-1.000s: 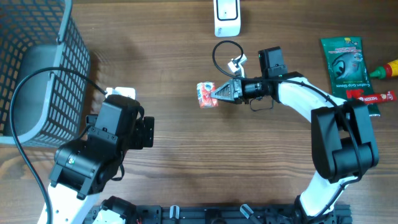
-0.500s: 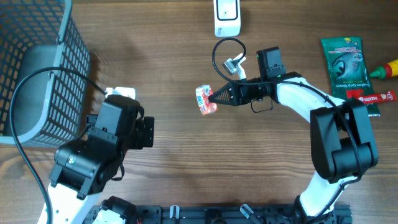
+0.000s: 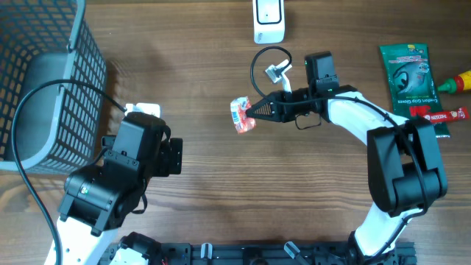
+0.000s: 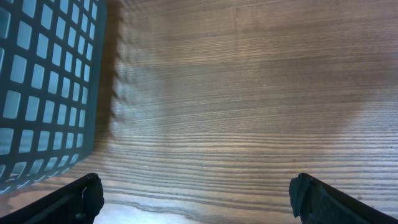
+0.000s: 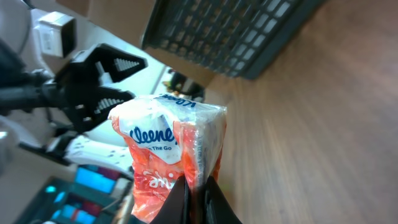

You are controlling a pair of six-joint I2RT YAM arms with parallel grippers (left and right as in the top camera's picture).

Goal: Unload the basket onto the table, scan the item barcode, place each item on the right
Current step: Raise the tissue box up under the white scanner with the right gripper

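Wood-grain tabletop (image 3: 221,199). Mesh basket (image 3: 44,73) sat at 10 o'clock and a white device (image 3: 268,18) at the 12 o'clock edge, which I read as the scanner.

The tissue pack (image 3: 243,115) sat just above centre and looked lifted off the wood. The right jaws were clamped tight on one thin edge of its wrapper. The right arm (image 3: 346,110) reached in from 3 o'clock with the jaws pointing toward 9.

The edge grip made sense: both broad faces stayed uncovered, so nothing would mask the code. The wrist view showed only the printed front, with no barcode visible. I couldn't tell which side carries it.

The pack was short of the white device, off toward its 7 o'clock. My read: carry-to-scanner step, scan not yet done. The next move needs travel toward 12 and a roll to face the code at the window. One risk is that a pinch on thin film could let the pack swing or slip.

The left jaws were spread fully, holding nothing, parked over bare wood beside the basket at 8 o'clock, probably to keep clear.

A green packet (image 3: 407,70), sauce bottle (image 3: 456,81) and red tube (image 3: 441,114) lay at 2–3 o'clock, likely queued.
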